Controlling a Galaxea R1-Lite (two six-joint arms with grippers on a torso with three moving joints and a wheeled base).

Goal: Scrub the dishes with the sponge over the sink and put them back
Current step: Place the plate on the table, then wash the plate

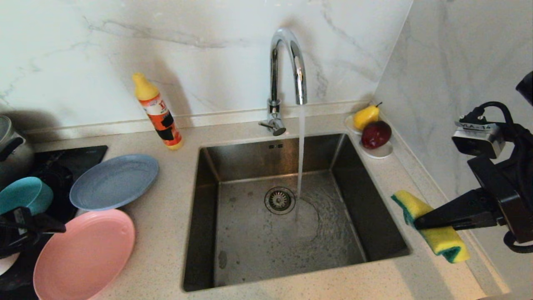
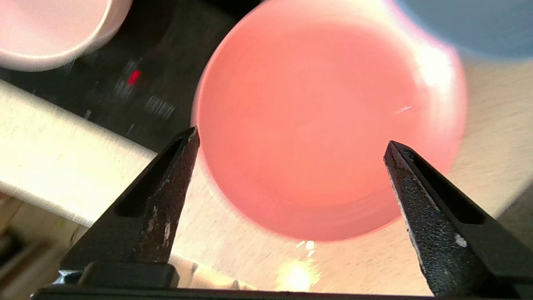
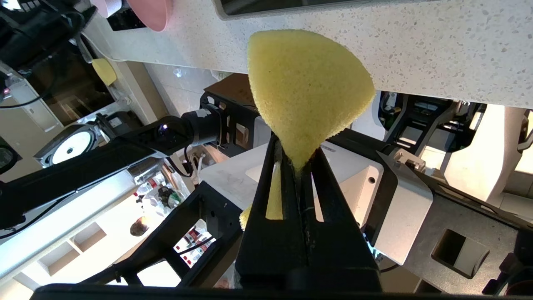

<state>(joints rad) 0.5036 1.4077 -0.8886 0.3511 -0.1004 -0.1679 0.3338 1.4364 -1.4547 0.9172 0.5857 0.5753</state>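
Lying nearest on the counter's left end, the salmon-pink plate [image 1: 83, 254] is a shallow matte round with a low rim, sitting flat and empty. Above its near-left edge the left gripper [image 2: 291, 143] hangs with its two black fingers [image 2: 166, 196] spread wide, nothing between them; in the left wrist view the plate fills the gap below. A pale pink-white bowl [image 2: 46, 33] shows at the corner of that view, beside the dark hob [image 1: 62, 166].

Behind the pink plate, the grey-blue plate [image 1: 114, 181] rests tilted, its rim overlapping the pink one's far edge. The teal bowl [image 1: 25, 193] sits upright just left of it, with a steel pot [image 1: 12, 150] further back.

To the right, the sink [image 1: 233, 250] is a square brushed-steel basin with a round strainer drain; water runs from the chrome tap [image 1: 287, 66] onto its floor. Over the counter to the right of the sink the right gripper [image 1: 418, 223] pinches the sponge [image 1: 433, 227], yellow with a green scouring edge, folded tight between closed fingers.

At the back wall stand an orange detergent bottle [image 1: 160, 114] and a small white fruit dish [image 1: 377, 151].
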